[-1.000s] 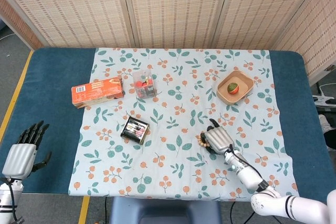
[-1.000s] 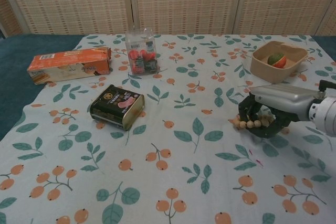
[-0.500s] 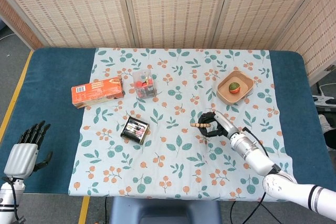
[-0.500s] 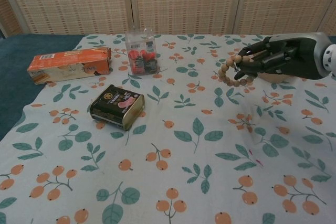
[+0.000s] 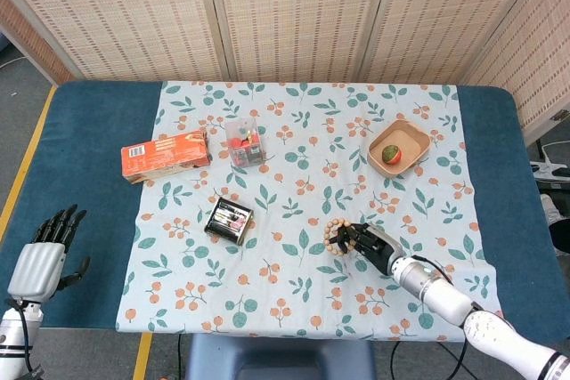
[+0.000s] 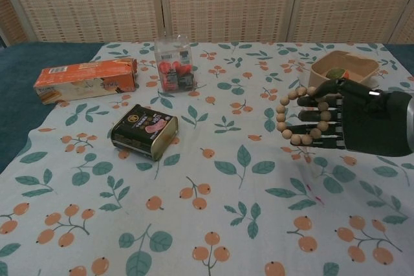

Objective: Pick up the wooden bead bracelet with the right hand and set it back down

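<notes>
1. Our right hand holds the bracelet; the bead loop is draped around our dark fingers, which point toward the left of the chest view.
2. In the chest view the bracelet hangs clear of the cloth, lifted above it, just in front of the bowl.
3. In the head view the same hand is over the cloth, right of its middle, with the bracelet at its fingertips.
4. Our left hand shows only in the head view, at the far left over the blue surface. Its fingers are spread apart and it holds nothing.
5. The bowl holds a red and green item that we cannot identify.
6. A dark tin lies left of centre on the cloth.
7. An orange box lies at the cloth's left edge, and a clear container with red contents stands just right of it.
</notes>
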Tool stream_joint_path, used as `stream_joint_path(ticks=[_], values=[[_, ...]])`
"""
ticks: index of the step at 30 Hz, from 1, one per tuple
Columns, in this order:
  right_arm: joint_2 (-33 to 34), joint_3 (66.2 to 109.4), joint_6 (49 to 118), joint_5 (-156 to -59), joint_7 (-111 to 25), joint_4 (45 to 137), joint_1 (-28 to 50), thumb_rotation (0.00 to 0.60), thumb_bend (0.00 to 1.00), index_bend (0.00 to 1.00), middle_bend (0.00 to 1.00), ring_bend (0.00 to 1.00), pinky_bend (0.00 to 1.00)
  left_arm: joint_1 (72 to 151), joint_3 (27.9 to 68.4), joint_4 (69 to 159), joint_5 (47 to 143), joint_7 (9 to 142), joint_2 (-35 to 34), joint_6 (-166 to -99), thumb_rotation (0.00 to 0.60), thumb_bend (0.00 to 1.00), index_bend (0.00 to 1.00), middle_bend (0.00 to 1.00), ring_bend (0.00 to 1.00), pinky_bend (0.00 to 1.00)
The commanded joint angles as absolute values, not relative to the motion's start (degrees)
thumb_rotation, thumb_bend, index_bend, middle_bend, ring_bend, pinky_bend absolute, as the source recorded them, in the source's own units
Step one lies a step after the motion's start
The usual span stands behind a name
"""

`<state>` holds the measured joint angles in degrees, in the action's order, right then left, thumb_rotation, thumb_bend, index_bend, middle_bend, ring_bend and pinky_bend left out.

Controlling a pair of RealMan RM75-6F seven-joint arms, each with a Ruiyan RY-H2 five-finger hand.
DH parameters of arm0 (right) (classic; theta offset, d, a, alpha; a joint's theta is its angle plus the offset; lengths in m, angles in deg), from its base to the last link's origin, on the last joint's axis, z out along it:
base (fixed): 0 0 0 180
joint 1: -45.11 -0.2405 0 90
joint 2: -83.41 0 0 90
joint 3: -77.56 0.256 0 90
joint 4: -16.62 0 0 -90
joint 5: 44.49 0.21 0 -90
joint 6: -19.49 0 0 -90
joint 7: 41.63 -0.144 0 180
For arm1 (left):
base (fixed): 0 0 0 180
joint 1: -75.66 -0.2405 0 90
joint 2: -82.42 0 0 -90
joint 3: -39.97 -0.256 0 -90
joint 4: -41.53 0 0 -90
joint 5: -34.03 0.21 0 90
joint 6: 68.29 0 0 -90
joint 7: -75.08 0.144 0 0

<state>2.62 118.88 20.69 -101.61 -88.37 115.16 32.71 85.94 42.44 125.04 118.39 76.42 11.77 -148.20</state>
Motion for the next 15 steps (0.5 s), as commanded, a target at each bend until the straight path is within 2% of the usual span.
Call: stream_joint_path(ticks=[1,3,5,8,11,15], values=[[-0.7,123.7,15.7,-102.4,-84.4,114.5,36.7,0.314,0.66,0.44,0.61,0.24,0.01,86.0,42.4,125.0,118.4,76.3,11.7,-148.1,0.600,0.41,0.00,0.00,0.00,0.14],[-1.9,125.6,13.4,-102.2,-81.6,113.7,37.9,0.290,0.60,0.41,0.59,0.23,0.01,86.0,42.4,125.0,118.4,76.2,11.7,-148.0,0.600,0.41,0.00,0.00,0.00,0.15],[-3.4,127.2,11.3,-102.1,-77.4,112.8,39.3,0.253,0.49,0.37,0.56,0.21,0.01,86.0,42.5,125.0,118.2,76.2,11.8,-147.9,0.600,0.41,0.00,0.00,0.00,0.15],[-5.1,129.0,7.7,-101.0,-71.5,111.6,41.2,0.211,0.37,0.36,0.55,0.21,0.01,86.1,42.5,124.9,118.0,76.1,11.8,-147.7,0.600,0.41,0.00,0.00,0.00,0.15],[-6.8,130.7,4.2,-99.2,-65.4,110.0,42.7,0.191,0.32,0.36,0.55,0.21,0.01,86.1,42.5,124.9,118.0,76.0,11.8,-147.6,0.600,0.41,0.00,0.00,0.00,0.15],[-9.1,132.8,-0.7,-95.3,-58.4,107.5,44.3,0.176,0.31,0.38,0.55,0.21,0.01,86.1,42.5,124.9,118.0,76.0,11.8,-147.6,0.600,0.41,0.00,0.00,0.00,0.15]])
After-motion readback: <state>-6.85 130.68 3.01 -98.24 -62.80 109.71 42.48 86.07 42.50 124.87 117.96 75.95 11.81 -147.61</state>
